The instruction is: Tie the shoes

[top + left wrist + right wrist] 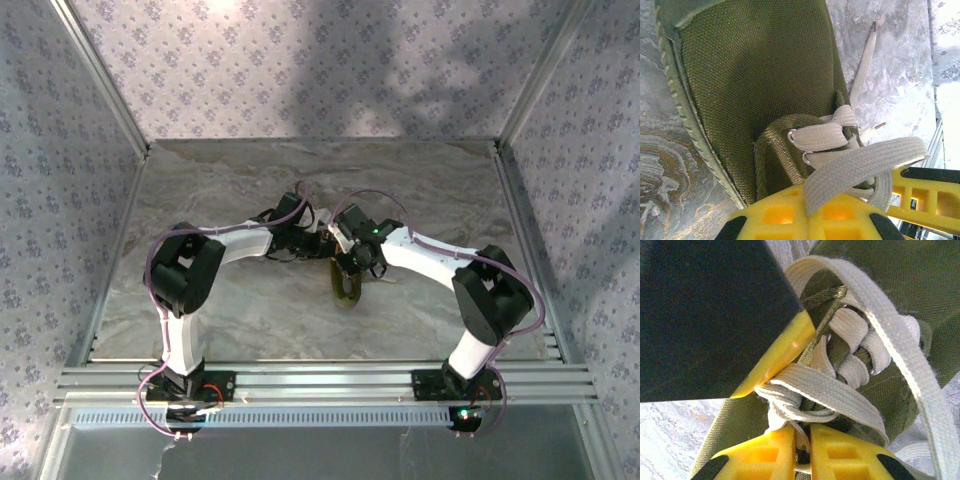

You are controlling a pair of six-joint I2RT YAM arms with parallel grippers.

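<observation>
Marble table (250, 320); olive shoe (755, 75), white laces (865, 160).

The left arm (190, 270) and right arm (485, 295) fold elbows-out, wrists meeting in the middle. The left hand (807, 210) is pinched tight on a lace (860, 162); the right hand (802, 450) is closing on lace too.

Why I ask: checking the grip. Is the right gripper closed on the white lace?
Not yet, in the right wrist view the right gripper has its yellow fingers slightly apart, closing on bunched white lace.
</observation>
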